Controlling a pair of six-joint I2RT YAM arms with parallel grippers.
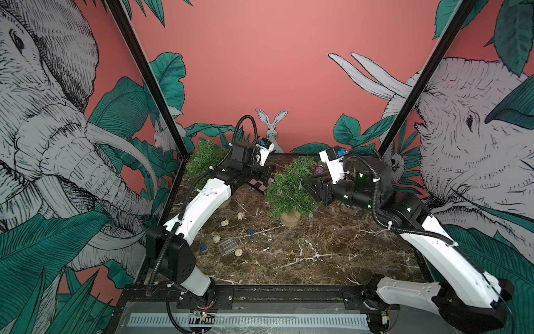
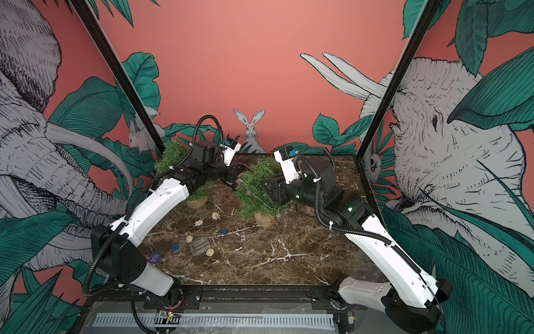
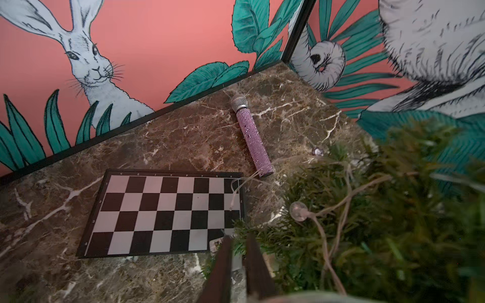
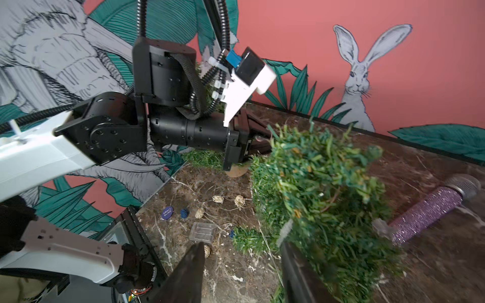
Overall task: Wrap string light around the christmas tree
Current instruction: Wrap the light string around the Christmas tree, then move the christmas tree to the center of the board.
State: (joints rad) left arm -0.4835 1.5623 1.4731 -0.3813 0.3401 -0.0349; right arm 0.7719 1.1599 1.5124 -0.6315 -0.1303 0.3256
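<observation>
You seem mid-wrap. The thin-wired string light (image 3: 298, 211) with clear bulbs lies draped over the small green Christmas tree (image 1: 289, 188) on its wooden disc, toward the far edge of the brown marble desk (image 1: 318, 254). Your left gripper (image 3: 238, 237) is parted a crack, and your right gripper (image 4: 242, 245) is about half spread beside the foliage. Neither visibly holds wire. Next, catch a loose strand and lead it round. Needles hide the wire's course, and the close foliage is blurred.
</observation>
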